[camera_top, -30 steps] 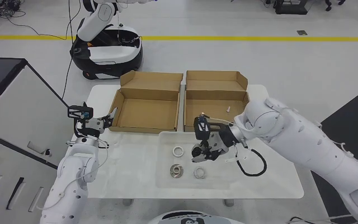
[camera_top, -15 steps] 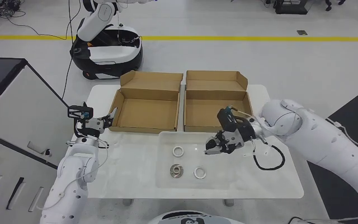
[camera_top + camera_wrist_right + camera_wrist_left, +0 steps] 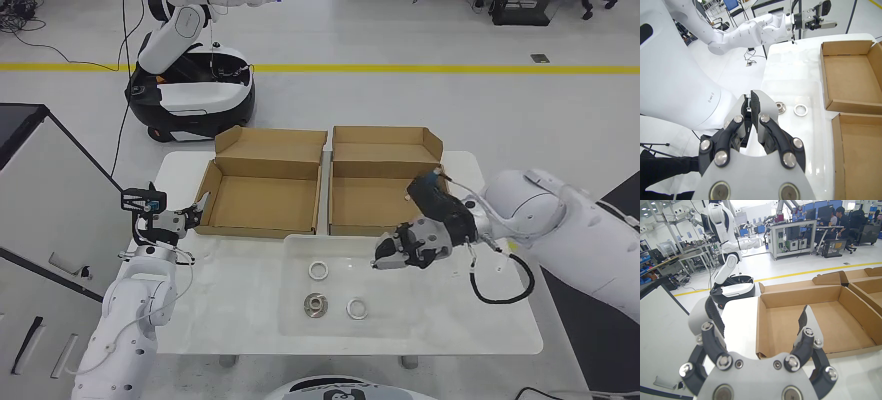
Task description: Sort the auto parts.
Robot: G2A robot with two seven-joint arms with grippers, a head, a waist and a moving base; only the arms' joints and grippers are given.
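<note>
My right gripper [image 3: 383, 256] hangs over the right half of the white tray [image 3: 425, 312], shut on a small threaded bolt [image 3: 748, 102] held between its pads. In the tray lie a metal ring [image 3: 319, 269], a flanged hub [image 3: 316, 303] and a second ring [image 3: 357, 308]; the right wrist view has the hub [image 3: 781, 107] and one ring [image 3: 800, 110] just beyond the fingers. My left gripper [image 3: 196, 210] stands open with nothing in it at the left edge of the left cardboard box [image 3: 262, 200], above the table's left side [image 3: 759, 317].
Two open cardboard boxes sit side by side behind the tray, the right box [image 3: 380, 192] close behind my right gripper. A black cable [image 3: 500, 290] loops from the right arm over the table. Bare white table [image 3: 230, 300] lies left of the tray.
My right gripper has moved right and back across the tray toward the right box, carrying the bolt. The left arm and the parts in the tray have not moved.
</note>
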